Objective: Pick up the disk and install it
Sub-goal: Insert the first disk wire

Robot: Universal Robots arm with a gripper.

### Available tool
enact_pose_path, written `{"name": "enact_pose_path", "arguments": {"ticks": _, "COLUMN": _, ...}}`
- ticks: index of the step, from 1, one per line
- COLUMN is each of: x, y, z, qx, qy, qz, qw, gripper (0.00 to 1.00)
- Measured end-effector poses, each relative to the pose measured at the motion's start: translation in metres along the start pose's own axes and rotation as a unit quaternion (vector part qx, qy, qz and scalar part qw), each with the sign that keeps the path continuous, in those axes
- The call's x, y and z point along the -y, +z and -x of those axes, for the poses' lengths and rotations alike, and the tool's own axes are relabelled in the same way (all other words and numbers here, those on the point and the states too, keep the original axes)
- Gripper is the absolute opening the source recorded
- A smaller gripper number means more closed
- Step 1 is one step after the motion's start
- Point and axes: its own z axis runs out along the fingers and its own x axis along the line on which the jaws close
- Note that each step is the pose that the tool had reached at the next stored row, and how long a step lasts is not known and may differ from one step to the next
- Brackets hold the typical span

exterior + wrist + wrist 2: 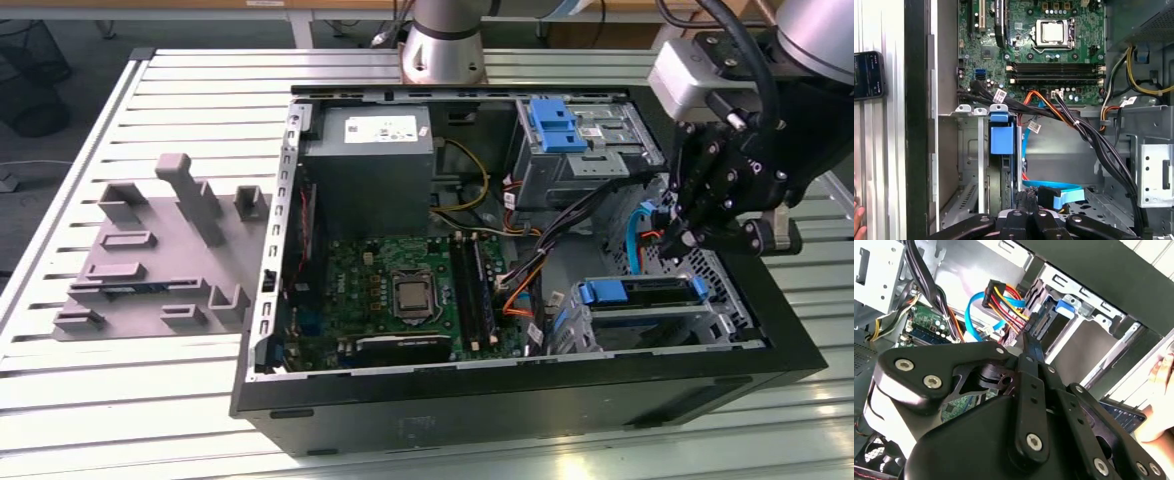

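The disk (641, 293) sits on edge in a slot of the drive cage (707, 320) at the front right corner of the open computer case, its blue carrier handle facing up. In the first wrist view the blue handle of the disk (1002, 135) shows with the dark drive body beneath it. In the second wrist view a blue corner of the disk (1064, 307) peeks from the cage. My gripper (678, 240) hangs just above and behind the cage, beside the disk and apart from it. Its fingers (1030, 342) are shut together with nothing between them, close to the cable plugs.
A lone blue bracket (554, 125) lies in the upper bay. The grey power supply box (367, 165), motherboard (400, 290) and loose cables (1054, 187) crowd the case. A grey fixture plate (154, 250) lies at the exterior view's left. A phone (868, 75) and a hand (1159, 405) are outside the case.
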Motion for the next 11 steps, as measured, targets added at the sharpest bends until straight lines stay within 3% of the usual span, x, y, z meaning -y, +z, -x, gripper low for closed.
{"name": "enact_pose_path", "arguments": {"ticks": 7, "x": 0.0033, "y": 0.0006, "z": 0.0024, "qx": -0.0001, "qy": 0.000, "qz": 0.0000, "qw": 1.0000, "gripper": 0.11}}
{"name": "enact_pose_path", "arguments": {"ticks": 8, "x": 0.0033, "y": 0.0007, "z": 0.0024, "qx": -0.0001, "qy": 0.000, "qz": 0.0000, "qw": 1.0000, "gripper": 0.17}}
{"name": "enact_pose_path", "arguments": {"ticks": 10, "x": 0.0034, "y": 0.0017, "z": 0.0025, "qx": 0.0000, "qy": 0.000, "qz": -0.0001, "qw": 1.0000, "gripper": 0.17}}
{"name": "enact_pose_path", "arguments": {"ticks": 11, "x": 0.0034, "y": 0.0023, "z": 0.0025, "qx": 0.0000, "qy": 0.000, "qz": -0.0001, "qw": 1.0000, "gripper": 0.24}}
